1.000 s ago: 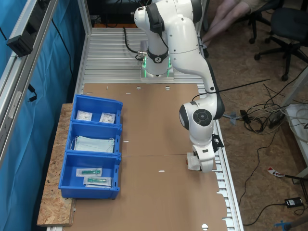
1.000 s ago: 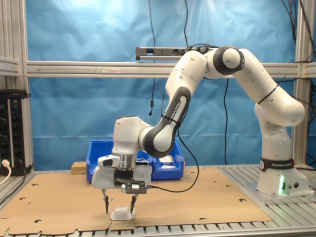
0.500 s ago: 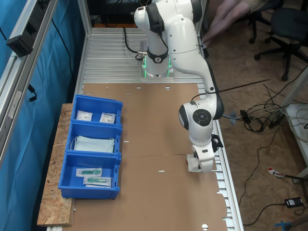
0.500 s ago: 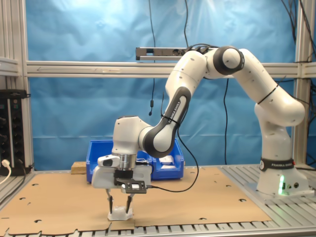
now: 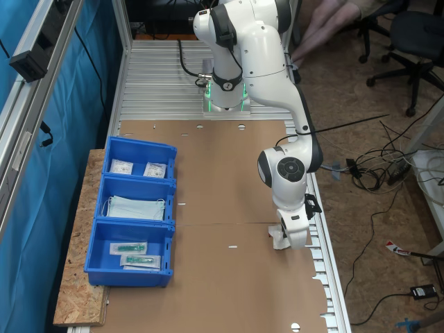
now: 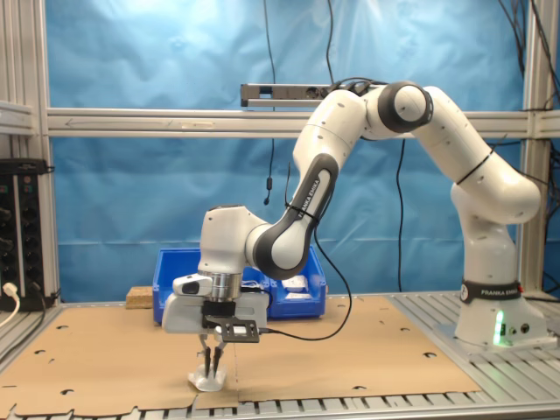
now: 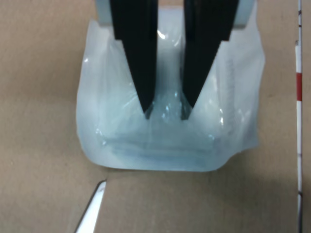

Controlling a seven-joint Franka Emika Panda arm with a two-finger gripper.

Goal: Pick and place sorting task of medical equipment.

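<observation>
Under pincer [image 7: 165, 112], packet [image 7: 165, 141] half hidden

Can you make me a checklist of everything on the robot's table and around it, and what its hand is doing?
Surface: brown cardboard sheet over a metal table, small cutouts in it.
Job's things: white packet lying on the cardboard near the table edge, puckered between the fingers; two similar packets in the end compartment of the blue bin.
Clutter: pale blue face mask in the middle compartment; long clear packets with teal items in the other end compartment.
Hand: hand pointing down, fingers pinched on the packet.
Cables: black cable hanging along the arm; tangled cables on the floor.
Surroundings: blue curtain, office chairs, a person's legs.
</observation>
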